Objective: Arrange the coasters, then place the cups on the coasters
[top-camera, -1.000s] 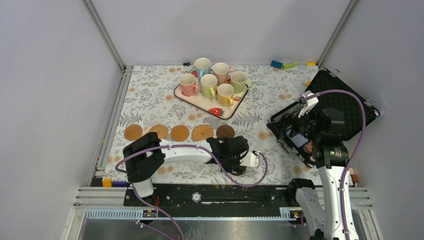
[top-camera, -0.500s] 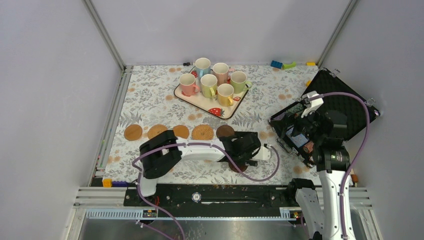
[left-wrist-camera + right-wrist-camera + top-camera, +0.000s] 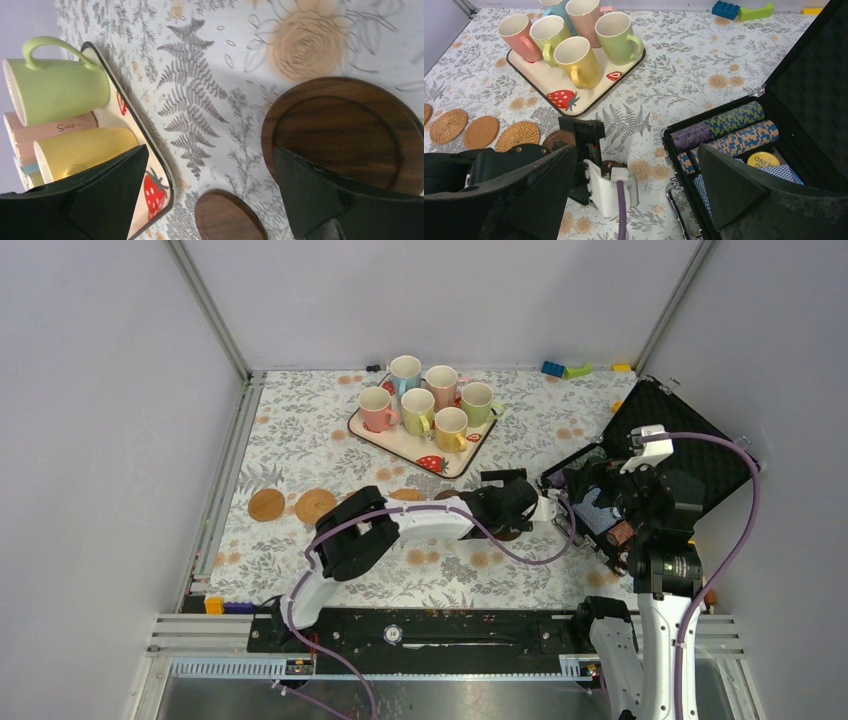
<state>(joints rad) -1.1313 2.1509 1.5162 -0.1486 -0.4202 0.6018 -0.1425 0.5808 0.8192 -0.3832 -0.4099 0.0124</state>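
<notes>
Beneath the left fingers (image 3: pixel 75 200) lies a dark coaster (image 3: pixel 345 130).

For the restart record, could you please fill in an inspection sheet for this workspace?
Surface: floral tablecloth, lying flat.
Job's things: six cups on the strawberry tray; coasters in a row on the cloth, one dark coaster below the left gripper.
Clutter: open poker-chip case at the right; toy bricks at the far edge.
Grippers: left open, empty; right gripper open, empty.
Cables: purple cable looped along each arm.
Surroundings: grey walls, metal frame.
</notes>
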